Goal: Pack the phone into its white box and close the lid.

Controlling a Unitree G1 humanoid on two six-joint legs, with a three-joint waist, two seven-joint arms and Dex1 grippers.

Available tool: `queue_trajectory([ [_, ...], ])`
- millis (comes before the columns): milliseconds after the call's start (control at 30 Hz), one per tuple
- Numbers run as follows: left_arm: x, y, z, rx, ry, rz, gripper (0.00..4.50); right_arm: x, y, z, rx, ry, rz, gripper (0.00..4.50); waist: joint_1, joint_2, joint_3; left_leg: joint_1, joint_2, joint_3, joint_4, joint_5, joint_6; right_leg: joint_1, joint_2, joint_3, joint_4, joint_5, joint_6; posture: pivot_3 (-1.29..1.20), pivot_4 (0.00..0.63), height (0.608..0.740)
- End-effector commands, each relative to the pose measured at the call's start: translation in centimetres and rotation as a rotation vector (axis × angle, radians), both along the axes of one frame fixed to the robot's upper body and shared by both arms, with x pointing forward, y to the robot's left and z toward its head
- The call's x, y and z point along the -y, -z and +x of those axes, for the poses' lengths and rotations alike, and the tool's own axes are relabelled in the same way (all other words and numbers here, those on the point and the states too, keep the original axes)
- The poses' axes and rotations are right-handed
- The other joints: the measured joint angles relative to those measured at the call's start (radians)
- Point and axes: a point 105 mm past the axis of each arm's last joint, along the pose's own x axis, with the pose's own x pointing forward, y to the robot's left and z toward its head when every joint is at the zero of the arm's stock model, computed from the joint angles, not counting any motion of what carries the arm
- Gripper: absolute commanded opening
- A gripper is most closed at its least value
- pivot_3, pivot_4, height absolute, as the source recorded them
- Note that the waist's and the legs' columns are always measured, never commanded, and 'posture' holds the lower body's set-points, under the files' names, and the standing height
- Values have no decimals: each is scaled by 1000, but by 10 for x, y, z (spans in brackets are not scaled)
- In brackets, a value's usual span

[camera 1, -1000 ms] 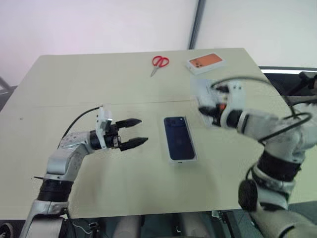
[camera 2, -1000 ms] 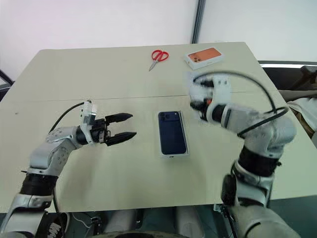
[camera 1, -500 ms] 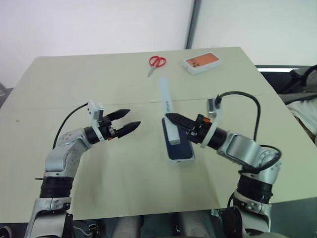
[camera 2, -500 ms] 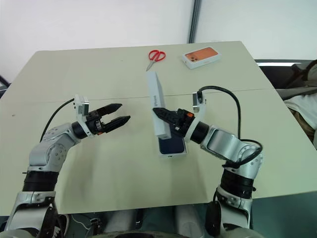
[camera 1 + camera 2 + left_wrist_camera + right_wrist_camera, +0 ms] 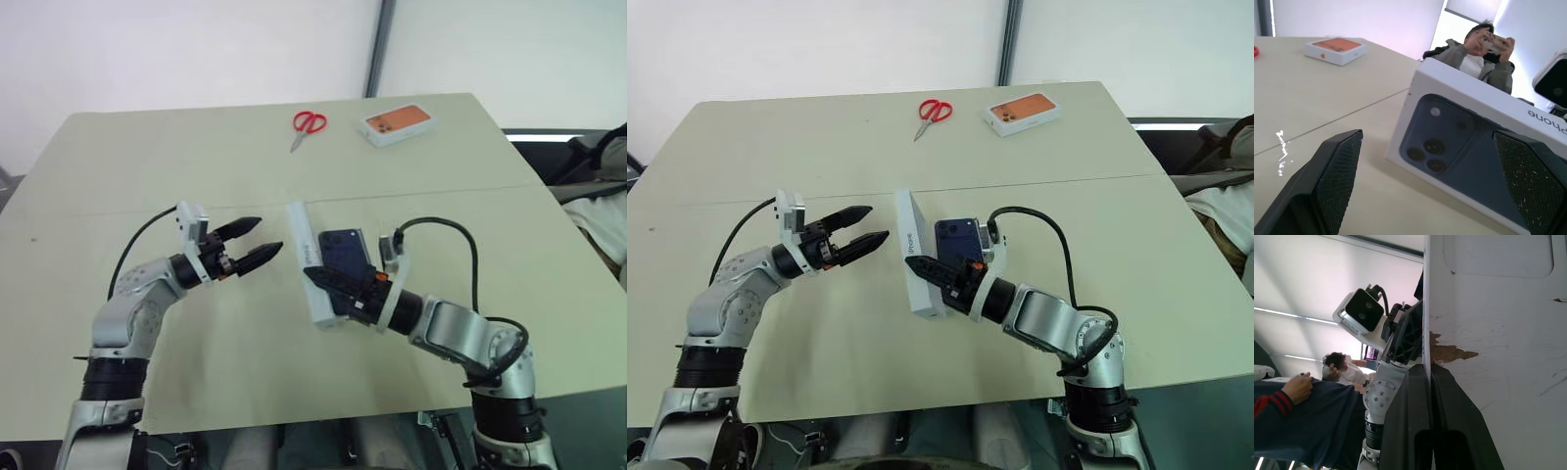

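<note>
Lid (image 5: 912,253) stands on edge, pinched in right gripper (image 5: 939,276) jaws.

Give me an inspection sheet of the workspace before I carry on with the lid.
Surface: beige table, a seam across it.
Job's things: lid on edge beside the phone, which lies in the white box.
Clutter: red scissors; box with orange phone picture.
Grippers: right gripper shut on the lid's wall; left gripper open, apart from it.
Cables: black cable looping over right arm; another at left wrist.
Surroundings: seated person beyond the table.
</note>
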Motion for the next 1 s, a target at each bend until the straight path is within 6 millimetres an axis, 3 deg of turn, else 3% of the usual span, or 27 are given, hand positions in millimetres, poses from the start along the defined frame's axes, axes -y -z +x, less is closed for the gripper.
queue_trajectory([
  [33, 0, -7, -7, 25, 26, 5, 3148, -1, -4, 6, -20, 7, 33, 0, 1, 0, 0, 0, 0, 0, 0, 0, 0, 0, 0, 0, 0, 0, 0, 0, 150, 740],
  [233, 7, -1, -18, -3, 64, -11, 182, -5, 0, 8, -54, 19, 49, 0, 2, 0, 0, -1, -1, 0, 0, 0, 0, 0, -1, 0, -1, 0, 0, 0, 150, 740],
  [300, 10, 5, -21, -2, 62, 6, 46, 0, 9, 10, -94, 46, 29, 0, 1, 0, 0, -1, -1, 0, 0, 0, 0, 0, -3, 0, -1, 0, 0, 0, 150, 740],
  [600, 40, 28, -24, -33, 110, 17, 46, 8, 8, 15, -84, 65, 38, 0, 4, 0, 0, -1, -1, 0, 0, 0, 0, 0, -3, 0, -1, 0, 0, 0, 150, 740],
  [733, 46, 35, -21, -37, 115, 16, 0, 13, 11, 18, -85, 90, 15, 1298, 3, 0, 0, -1, -1, 0, 0, 0, 0, 0, -3, 0, -1, 0, 0, 0, 150, 740],
  [867, 55, 37, -17, -33, 114, 2, 0, 24, 4, 23, -55, 130, 5, 3378, 4, 0, 0, -1, -1, 1, 0, 0, 0, 0, -2, 0, -1, 0, 0, 0, 150, 740],
  [933, 60, 37, -18, -26, 130, -1, 0, 33, -7, 22, 60, 130, -73, 4409, 6, 0, 0, -1, -1, 1, 0, 0, 0, 0, -2, 0, -1, 0, 0, 0, 150, 740],
  [1000, 63, 36, -18, -26, 140, -8, 0, 40, -12, 18, 158, 115, -163, 4461, 7, 0, 0, -1, -2, 1, 0, 0, 0, 0, -3, 0, -2, 0, 0, 0, 150, 740],
])
